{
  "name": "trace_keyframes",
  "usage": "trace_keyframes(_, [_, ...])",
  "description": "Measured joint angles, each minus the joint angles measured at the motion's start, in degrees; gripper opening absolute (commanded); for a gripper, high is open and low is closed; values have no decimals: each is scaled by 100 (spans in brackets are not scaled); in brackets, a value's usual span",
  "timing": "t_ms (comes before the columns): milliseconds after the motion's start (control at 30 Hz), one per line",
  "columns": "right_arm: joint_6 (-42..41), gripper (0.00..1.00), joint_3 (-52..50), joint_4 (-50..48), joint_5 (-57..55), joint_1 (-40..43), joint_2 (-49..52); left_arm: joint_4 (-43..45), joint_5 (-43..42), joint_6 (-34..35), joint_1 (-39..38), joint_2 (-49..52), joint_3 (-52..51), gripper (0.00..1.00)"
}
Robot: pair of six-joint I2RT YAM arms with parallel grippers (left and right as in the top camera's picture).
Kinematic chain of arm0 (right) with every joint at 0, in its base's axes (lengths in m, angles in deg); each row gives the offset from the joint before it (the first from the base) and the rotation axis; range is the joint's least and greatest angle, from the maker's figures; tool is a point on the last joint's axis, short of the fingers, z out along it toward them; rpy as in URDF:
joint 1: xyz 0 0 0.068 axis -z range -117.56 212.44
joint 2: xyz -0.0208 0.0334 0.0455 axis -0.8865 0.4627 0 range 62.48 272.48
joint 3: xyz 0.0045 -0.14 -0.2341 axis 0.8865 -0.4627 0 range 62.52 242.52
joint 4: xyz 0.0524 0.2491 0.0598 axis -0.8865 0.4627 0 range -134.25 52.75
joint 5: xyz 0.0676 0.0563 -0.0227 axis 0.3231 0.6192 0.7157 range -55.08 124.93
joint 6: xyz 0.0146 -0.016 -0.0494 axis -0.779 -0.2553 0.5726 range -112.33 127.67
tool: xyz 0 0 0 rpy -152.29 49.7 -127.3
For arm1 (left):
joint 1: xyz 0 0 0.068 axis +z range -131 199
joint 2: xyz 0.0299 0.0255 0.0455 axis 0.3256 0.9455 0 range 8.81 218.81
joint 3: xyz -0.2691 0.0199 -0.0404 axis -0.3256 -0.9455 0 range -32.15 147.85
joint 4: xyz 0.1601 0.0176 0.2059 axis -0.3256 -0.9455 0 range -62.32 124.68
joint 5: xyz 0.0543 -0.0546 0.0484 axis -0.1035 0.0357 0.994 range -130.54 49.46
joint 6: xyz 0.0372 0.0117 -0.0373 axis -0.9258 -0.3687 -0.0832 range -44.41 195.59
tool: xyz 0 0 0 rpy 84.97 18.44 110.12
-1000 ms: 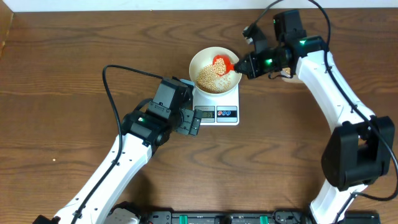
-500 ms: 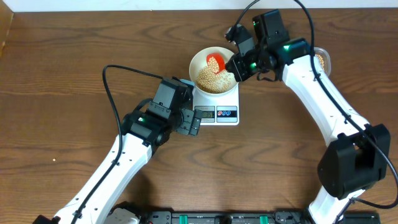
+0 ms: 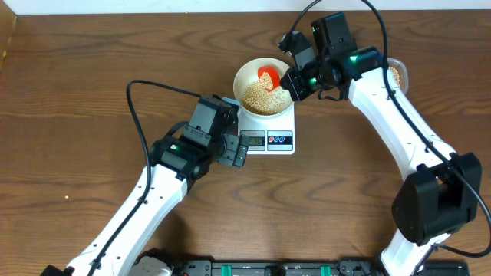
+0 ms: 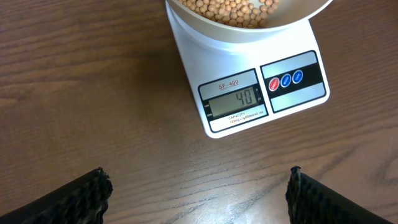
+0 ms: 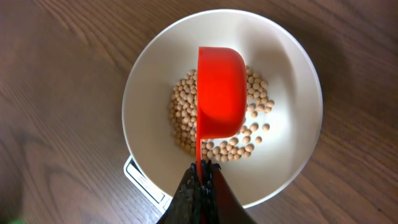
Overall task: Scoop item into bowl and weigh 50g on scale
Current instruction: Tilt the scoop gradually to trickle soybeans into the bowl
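The white bowl (image 3: 247, 74) sits on the white scale (image 3: 282, 120) and holds a heap of tan beans (image 3: 261, 96). In the left wrist view the scale (image 4: 186, 50) has a display (image 4: 237, 99) that reads 40. My right gripper (image 3: 293, 83) is shut on the thin handle of a red scoop (image 3: 268, 77), held tilted above the beans (image 5: 183, 106) in the bowl (image 5: 292, 130); the scoop's back (image 5: 221, 90) faces the right wrist camera. My left gripper (image 4: 199, 193) is open and empty over bare wood just in front of the scale.
A tub with more beans (image 3: 397, 73) peeks out behind my right arm at the far right. The scale's red and blue buttons (image 4: 285, 79) face my left gripper. Black cables loop over the table at the left.
A second ago the scoop was just right of the bowl's middle. My right gripper has moved it slightly left and tilted it a little. The left arm has not moved.
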Motion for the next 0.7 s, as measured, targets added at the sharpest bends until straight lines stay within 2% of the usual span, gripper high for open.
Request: trace_keyframes(700, [157, 1, 0, 76, -210, 0, 0, 0, 0, 0, 0, 0, -2, 92])
